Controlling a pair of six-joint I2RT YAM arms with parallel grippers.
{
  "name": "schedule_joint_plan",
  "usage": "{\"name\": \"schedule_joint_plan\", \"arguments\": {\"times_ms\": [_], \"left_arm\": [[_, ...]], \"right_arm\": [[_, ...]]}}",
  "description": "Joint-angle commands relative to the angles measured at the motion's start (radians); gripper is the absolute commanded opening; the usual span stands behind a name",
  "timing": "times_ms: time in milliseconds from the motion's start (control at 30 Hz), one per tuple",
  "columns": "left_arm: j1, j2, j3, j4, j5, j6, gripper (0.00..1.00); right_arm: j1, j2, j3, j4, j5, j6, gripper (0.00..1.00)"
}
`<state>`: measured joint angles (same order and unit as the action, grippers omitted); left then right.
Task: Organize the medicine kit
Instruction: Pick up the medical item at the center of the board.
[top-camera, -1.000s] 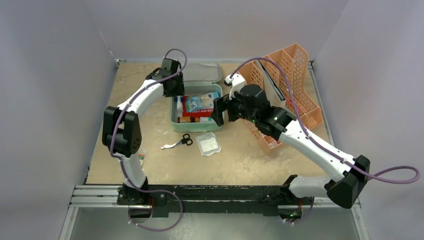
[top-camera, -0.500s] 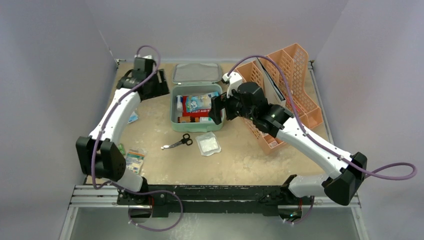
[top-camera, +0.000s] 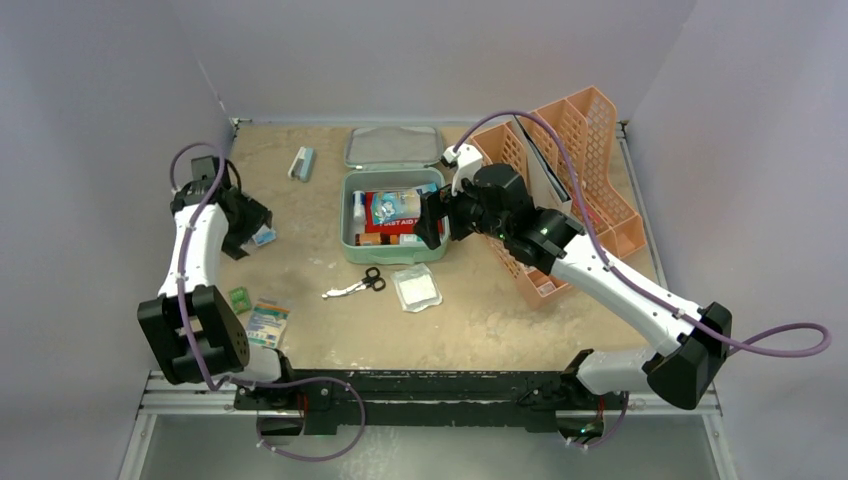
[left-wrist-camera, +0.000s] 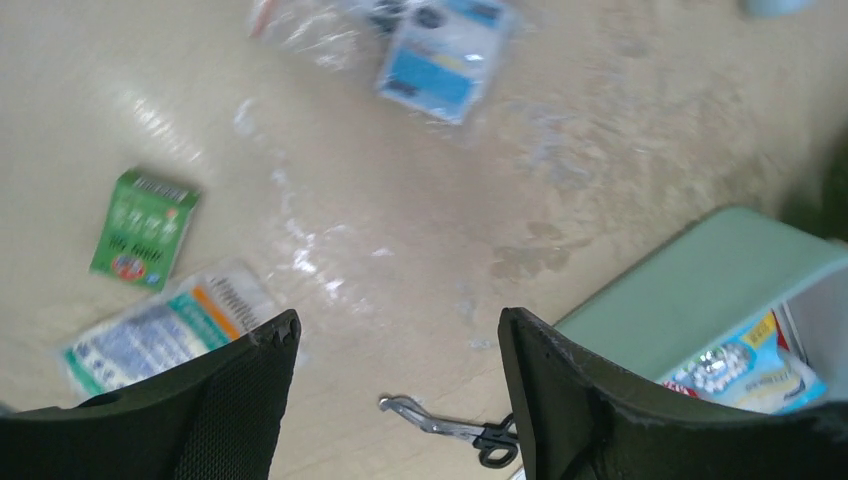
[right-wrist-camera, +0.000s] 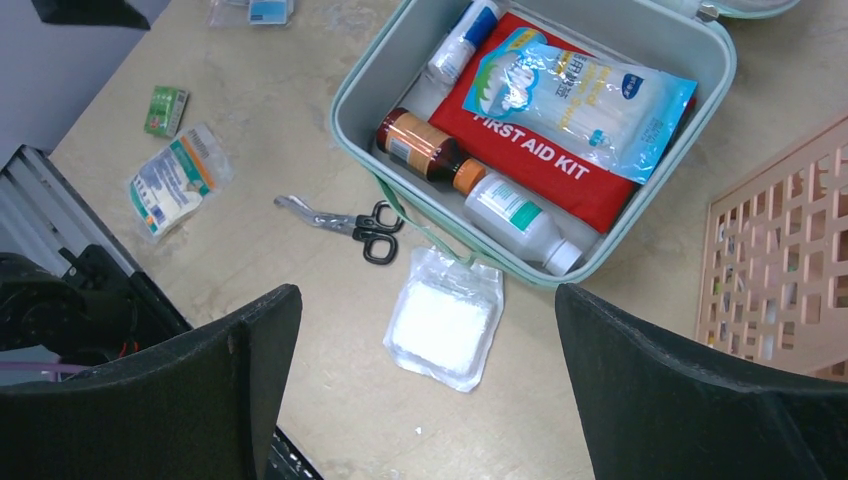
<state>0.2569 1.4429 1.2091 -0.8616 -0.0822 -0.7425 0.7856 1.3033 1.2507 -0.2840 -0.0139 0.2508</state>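
Observation:
The medicine kit (top-camera: 348, 212) is a mint-green box standing open at mid-table, with its lid (top-camera: 393, 146) lying flat behind it. Inside are a red FIRST AID KIT pouch (right-wrist-camera: 540, 168), a clear bag (right-wrist-camera: 580, 95), an amber bottle (right-wrist-camera: 425, 150) and a white bottle (right-wrist-camera: 520, 225). My right gripper (top-camera: 432, 220) hovers open over the kit's right front corner, empty. My left gripper (top-camera: 245, 215) hangs open and empty over the table's left side, above a blue packet (top-camera: 264, 236). The kit's wall (left-wrist-camera: 700, 290) appears at the right of the left wrist view.
Scissors (top-camera: 357, 285) and a white gauze pad (top-camera: 416, 288) lie in front of the kit. A small green box (top-camera: 240, 298) and a printed packet (top-camera: 266, 322) lie front left. A small blue-white item (top-camera: 302, 163) lies back left. A peach mesh rack (top-camera: 575, 170) stands right.
My left arm swung from the kit's back left corner out to the table's left side, jaws opening. A small blue-white item now lies at the back left. The right arm barely moved.

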Motion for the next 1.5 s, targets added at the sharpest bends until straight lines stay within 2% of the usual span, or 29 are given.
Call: {"name": "schedule_joint_plan", "arguments": {"times_ms": [0, 133, 433, 667, 800, 967, 1033, 1133, 1267, 1467], "left_arm": [[0.033, -0.099, -0.069, -0.085, -0.088, -0.213, 0.70], [0.038, -0.149, -0.107, -0.184, -0.212, -0.326, 0.68], [0.042, -0.234, -0.239, -0.187, -0.193, -0.380, 0.66], [0.042, -0.177, -0.208, -0.148, -0.225, -0.326, 0.65], [0.042, -0.127, -0.137, -0.281, -0.311, -0.445, 0.65], [0.080, -0.142, -0.184, -0.241, -0.285, -0.522, 0.65], [0.109, -0.132, -0.198, -0.198, -0.273, -0.504, 0.65], [0.152, -0.087, -0.194, -0.202, -0.236, -0.486, 0.68], [0.214, -0.071, -0.233, -0.190, -0.152, -0.550, 0.75], [0.227, -0.058, -0.248, -0.123, -0.226, -0.581, 0.83]], "right_arm": [[0.005, -0.008, -0.007, 0.043, -0.023, 0.015, 0.99], [0.004, -0.007, -0.011, 0.041, -0.026, 0.015, 0.99], [0.004, -0.026, -0.015, -0.026, 0.113, 0.067, 0.99], [0.004, -0.032, -0.026, 0.006, 0.104, 0.039, 0.97], [0.004, -0.006, -0.006, -0.010, 0.073, 0.038, 0.94], [0.004, 0.033, 0.046, -0.060, 0.046, 0.024, 0.94], [0.004, 0.048, 0.075, -0.087, 0.048, 0.012, 0.94], [0.004, 0.056, 0.097, -0.097, 0.046, 0.004, 0.94], [0.004, 0.056, 0.104, -0.084, 0.024, 0.002, 0.94], [0.004, 0.037, 0.112, -0.107, 0.015, -0.001, 0.94]]}}
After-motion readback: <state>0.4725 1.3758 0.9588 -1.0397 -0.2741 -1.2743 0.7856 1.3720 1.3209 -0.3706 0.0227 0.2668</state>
